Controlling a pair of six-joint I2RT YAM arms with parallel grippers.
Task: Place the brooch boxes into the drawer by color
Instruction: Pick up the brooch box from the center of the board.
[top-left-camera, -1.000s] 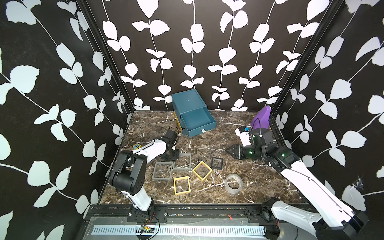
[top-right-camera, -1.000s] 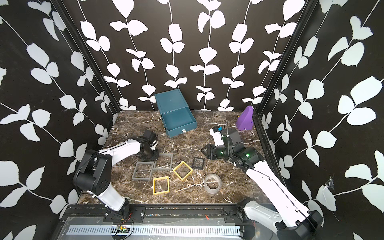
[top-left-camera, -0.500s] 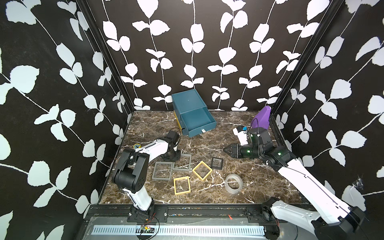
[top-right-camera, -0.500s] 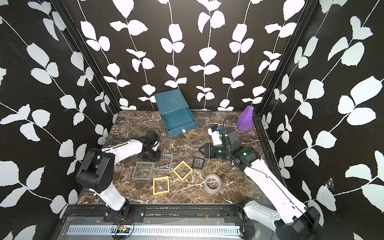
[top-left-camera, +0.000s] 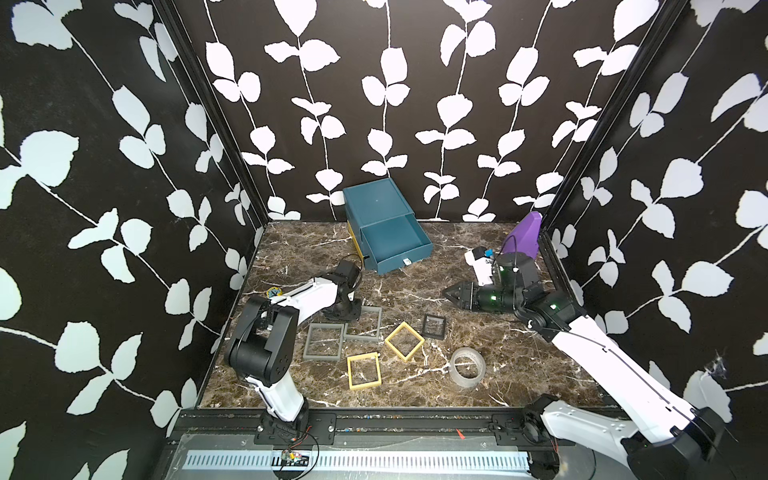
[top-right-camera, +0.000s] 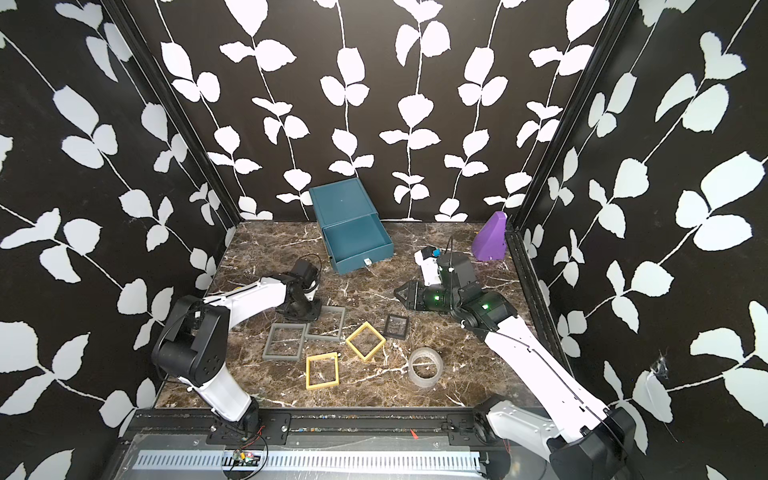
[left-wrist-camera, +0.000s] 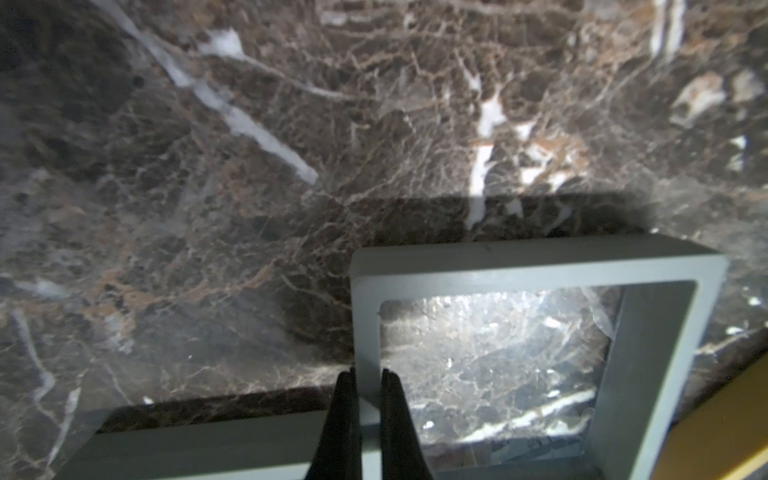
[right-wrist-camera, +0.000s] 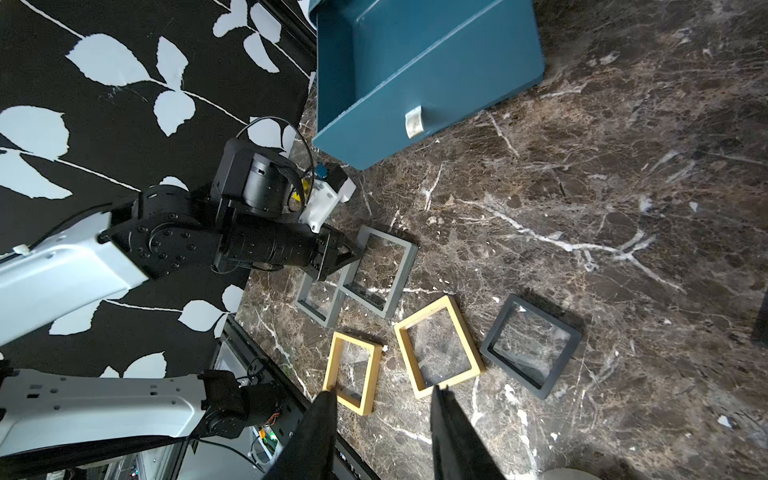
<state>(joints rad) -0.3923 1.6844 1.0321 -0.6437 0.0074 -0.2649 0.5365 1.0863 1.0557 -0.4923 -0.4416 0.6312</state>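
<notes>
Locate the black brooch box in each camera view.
Top view: black brooch box just right of the diamond-turned yellow box.
Top view: same place, right of it.
Left wrist: not in view.
Right wrist: close beside that yellow box.
Shared landmark: the yellow box.

Left gripper (left-wrist-camera: 365, 376): jaws, slightly parted a second ago, now closed on rim of grey brooch box (left-wrist-camera: 536, 270). Right gripper (top-left-camera: 448, 292): shifted slightly across worktop (top-left-camera: 415, 286) toward centre, away from right wall. Gap between its jaws narrowed a little, nothing held. Right forearm carried along with it.
</notes>
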